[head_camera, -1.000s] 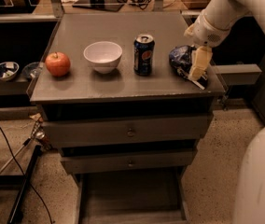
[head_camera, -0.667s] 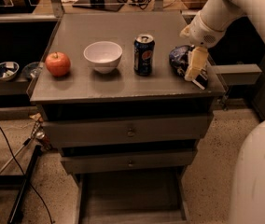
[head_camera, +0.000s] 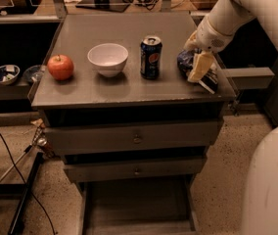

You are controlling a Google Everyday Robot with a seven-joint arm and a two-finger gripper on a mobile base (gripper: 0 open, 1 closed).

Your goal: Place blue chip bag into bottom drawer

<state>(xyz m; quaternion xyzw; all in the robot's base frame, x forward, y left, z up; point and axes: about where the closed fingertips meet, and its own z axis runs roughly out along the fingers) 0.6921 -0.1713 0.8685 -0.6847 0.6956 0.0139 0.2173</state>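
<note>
Pincer (head_camera: pixel 201 68) sits down on the blue chip bag (head_camera: pixel 184 61), which lies at the right edge of the tabletop (head_camera: pixel 104 91), just right of the can (head_camera: pixel 150 58). The pincer is spread, not yet pinching the foil; cannot tell whether it is closing. Bottom drawer (head_camera: pixel 138 205) stands pulled out under the two knobbed drawers (head_camera: pixel 137 139), well apart from the bag.

Step in hand, as judged: securing the bag. The foil is crumpled and slick, so take a fold near the middle, close firmly and lift straight up before swinging out, since the can is near and easy to knock. Clear the tabletop's front edge, then lower well into the tray before release.

Writing: can carries the Pepsi logo on a blue body. White markings on the bag are not legible
</note>
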